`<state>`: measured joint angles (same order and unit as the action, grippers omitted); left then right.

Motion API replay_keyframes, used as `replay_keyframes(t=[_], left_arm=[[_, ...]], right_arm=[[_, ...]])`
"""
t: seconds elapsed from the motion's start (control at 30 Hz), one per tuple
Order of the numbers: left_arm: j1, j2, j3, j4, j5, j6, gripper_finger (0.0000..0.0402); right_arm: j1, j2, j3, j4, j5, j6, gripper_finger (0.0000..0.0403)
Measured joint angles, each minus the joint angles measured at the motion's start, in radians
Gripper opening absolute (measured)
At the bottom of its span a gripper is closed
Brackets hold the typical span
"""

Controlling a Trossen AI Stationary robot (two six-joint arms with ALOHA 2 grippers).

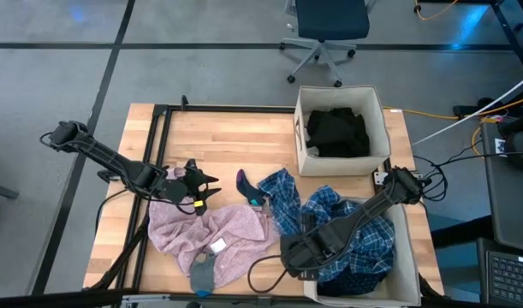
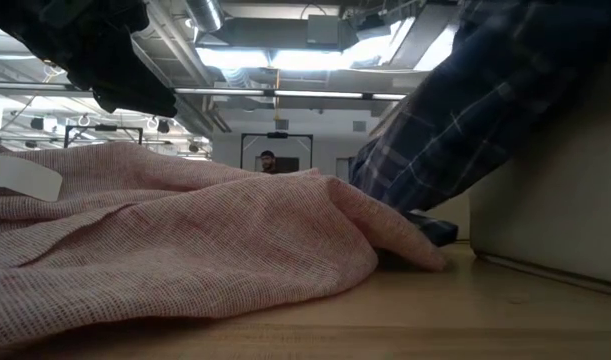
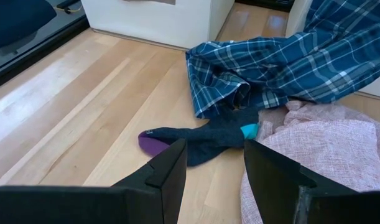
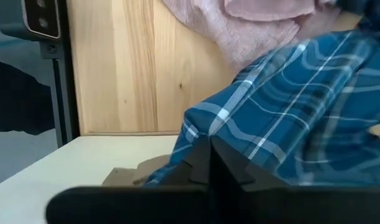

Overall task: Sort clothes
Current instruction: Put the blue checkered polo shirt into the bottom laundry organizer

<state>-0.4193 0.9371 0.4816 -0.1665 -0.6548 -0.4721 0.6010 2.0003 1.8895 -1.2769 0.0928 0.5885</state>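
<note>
A blue plaid garment lies draped over the wall of the near beige bin. One end of it is on the table and the rest is in the bin. My right gripper stands over it at the bin's left wall, pointing steeply down and shut. A pale pink garment is spread on the table. My left gripper hovers open over its far edge. A navy sock with a purple toe lies just ahead of it. A grey-teal sock rests on the pink garment's near edge. My right gripper pinches the blue plaid garment at a fold near its edge between its two fingertips. It comes from above, slanting steeply down over the bin's wall. I cannot tell whether it holds one layer or several. The garment lies slack, resting on the bin and the table.
The far beige bin holds black clothes. A black metal frame runs along the table's left side. An office chair stands beyond the far edge. A person shows far off in the room. Bare wood lies at the far middle.
</note>
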Motion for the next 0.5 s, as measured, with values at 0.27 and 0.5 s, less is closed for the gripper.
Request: replay_keyframes(t=[0.27, 0.5], left_arm=[[0.000, 0.000, 0.000, 0.000, 0.000, 0.000, 0.0150], [0.000, 0.000, 0.000, 0.000, 0.000, 0.000, 0.0150]], right_arm=[[0.010, 0.000, 0.187, -0.157, 0.136, -0.001, 0.0004], [0.052, -0.027, 0.342, -0.286, 0.327, 0.065, 0.0002]])
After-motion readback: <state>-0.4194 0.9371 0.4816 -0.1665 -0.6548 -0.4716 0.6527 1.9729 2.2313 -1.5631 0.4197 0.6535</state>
